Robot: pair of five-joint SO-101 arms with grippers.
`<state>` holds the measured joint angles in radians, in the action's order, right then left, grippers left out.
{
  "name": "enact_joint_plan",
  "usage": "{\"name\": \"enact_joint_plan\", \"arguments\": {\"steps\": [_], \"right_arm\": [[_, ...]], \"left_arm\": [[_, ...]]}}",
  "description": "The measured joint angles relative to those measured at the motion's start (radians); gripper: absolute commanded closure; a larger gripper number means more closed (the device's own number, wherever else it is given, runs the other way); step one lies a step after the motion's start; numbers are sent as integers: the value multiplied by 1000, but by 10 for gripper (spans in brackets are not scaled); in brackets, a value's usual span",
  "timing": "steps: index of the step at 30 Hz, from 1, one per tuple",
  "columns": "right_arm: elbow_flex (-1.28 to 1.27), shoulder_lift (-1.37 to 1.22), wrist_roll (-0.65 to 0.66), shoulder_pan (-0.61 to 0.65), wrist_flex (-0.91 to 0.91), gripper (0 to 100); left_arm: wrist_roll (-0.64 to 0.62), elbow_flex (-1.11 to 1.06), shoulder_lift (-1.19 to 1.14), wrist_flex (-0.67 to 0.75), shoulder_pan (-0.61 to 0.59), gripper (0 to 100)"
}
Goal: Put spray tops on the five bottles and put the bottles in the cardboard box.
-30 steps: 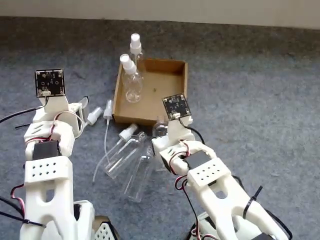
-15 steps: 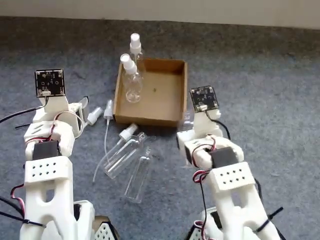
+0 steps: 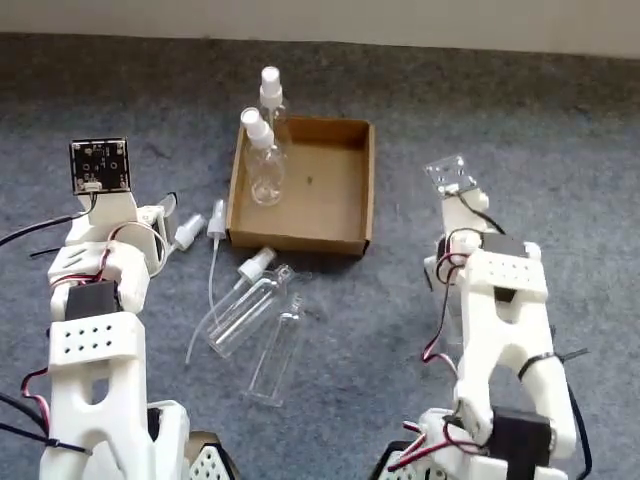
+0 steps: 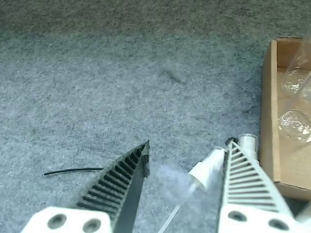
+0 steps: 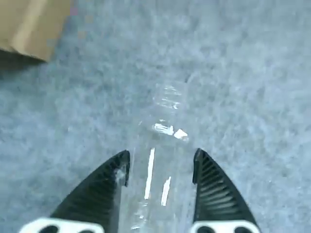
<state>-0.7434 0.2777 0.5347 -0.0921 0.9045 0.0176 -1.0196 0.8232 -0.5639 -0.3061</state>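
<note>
Clear bottle (image 5: 167,131) is gripped in the right jaws, at the frame's right, beside the cardboard box (image 3: 295,240).
Slick plastic could be squeezed loose; left jaws are spread beside a spray top (image 4: 206,167).

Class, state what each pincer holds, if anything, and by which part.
Right pincer grips a clear bottle across its body, neck pointing away. Left pincer is open and holds nothing; a spray top lies loose beside it.

The grey carpeted counter (image 3: 560,150) carries the cardboard box (image 3: 300,241) toward its far edge, with clear bottles (image 3: 275,355) and loose spray tops (image 3: 215,222) lying just nearer.
</note>
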Motion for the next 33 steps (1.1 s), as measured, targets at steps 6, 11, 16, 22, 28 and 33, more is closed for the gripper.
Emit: {"name": "enact_joint_plan", "arguments": {"steps": [6, 11, 16, 22, 28, 33], "right_arm": [[86, -107, 3, -21, 2, 745], [157, -117, 3, -25, 121, 741], [284, -130, -58, 12, 167, 741], [359, -239, -109, 40, 167, 741], [439, -416, -109, 37, 167, 742], [451, -425, -109, 0, 167, 790]], "left_arm": [[0, 0, 0, 0, 0, 765], [0, 0, 0, 0, 0, 765], [0, 0, 0, 0, 0, 765], [0, 0, 0, 0, 0, 765], [0, 0, 0, 0, 0, 765], [0, 0, 0, 0, 0, 765]]}}
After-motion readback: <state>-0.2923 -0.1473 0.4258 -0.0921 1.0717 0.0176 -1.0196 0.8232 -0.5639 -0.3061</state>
